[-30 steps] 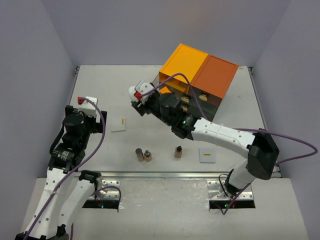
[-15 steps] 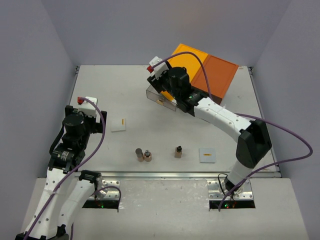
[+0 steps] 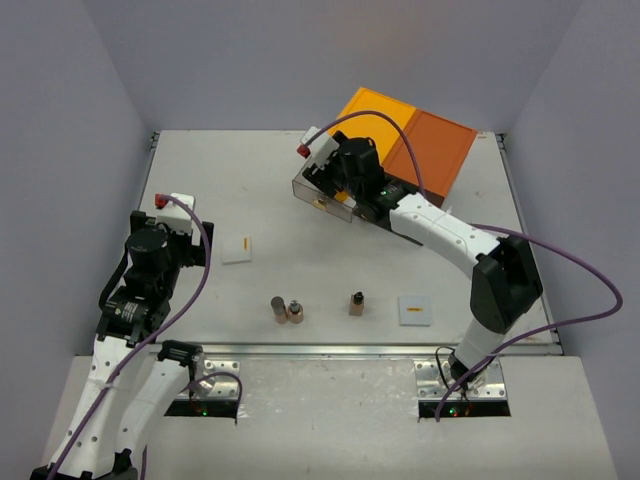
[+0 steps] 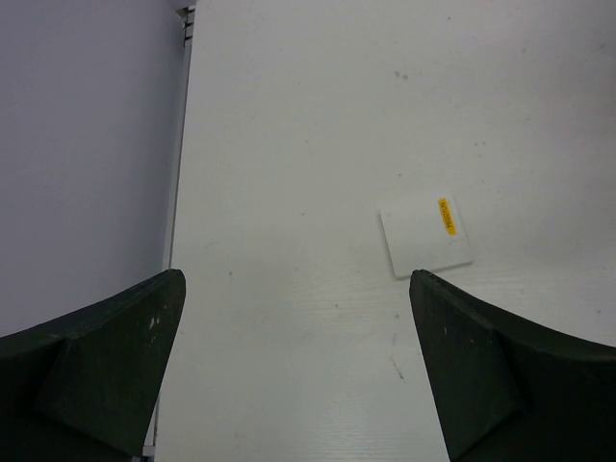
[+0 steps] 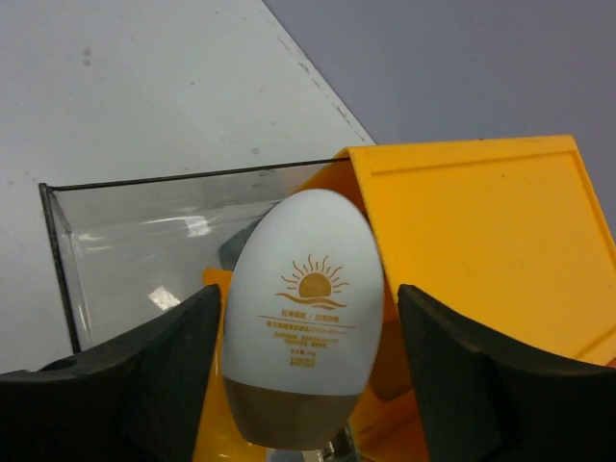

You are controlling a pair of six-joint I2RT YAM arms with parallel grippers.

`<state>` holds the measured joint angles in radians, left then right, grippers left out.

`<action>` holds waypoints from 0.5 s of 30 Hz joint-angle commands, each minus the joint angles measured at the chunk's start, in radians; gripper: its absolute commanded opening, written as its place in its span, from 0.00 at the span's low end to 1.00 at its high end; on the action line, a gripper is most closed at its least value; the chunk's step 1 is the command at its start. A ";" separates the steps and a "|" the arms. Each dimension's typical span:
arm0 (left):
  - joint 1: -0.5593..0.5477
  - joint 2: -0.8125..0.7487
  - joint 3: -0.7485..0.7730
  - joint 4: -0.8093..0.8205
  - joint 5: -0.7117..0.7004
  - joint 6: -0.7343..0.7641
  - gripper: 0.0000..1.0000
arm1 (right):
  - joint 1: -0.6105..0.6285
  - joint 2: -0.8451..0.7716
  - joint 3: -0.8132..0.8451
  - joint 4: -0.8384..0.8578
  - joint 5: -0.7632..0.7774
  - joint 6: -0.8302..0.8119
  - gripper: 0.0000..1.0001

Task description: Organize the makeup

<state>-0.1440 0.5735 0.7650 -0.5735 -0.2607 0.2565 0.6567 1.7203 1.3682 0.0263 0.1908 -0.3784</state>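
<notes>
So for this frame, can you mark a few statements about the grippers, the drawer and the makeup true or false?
1. The right gripper holds a white oval bottle with a sun logo. True.
2. The clear drawer is pushed shut. False: it is pulled open, right by the bottle.
3. The left gripper is shut on the flat white square. False: its fingers are wide apart and the square lies on the table ahead of it.
4. Three small bottles sit on the table. True.
</notes>
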 commanded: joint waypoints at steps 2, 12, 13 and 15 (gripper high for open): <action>0.007 0.001 0.025 0.029 0.011 0.003 1.00 | -0.001 0.015 0.015 0.032 0.088 -0.050 0.86; 0.007 0.075 0.078 0.032 0.039 0.096 1.00 | -0.002 -0.043 0.166 -0.113 0.117 0.082 0.92; 0.007 0.101 0.105 0.032 0.045 0.125 1.00 | -0.002 -0.059 0.181 -0.138 0.113 0.104 0.92; 0.006 0.149 0.173 0.033 0.077 0.174 1.00 | -0.003 -0.095 0.197 -0.189 0.119 0.142 0.94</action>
<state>-0.1440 0.6400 0.7996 -0.5867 -0.2363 0.3154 0.6549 1.7251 1.4757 -0.0834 0.2994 -0.3413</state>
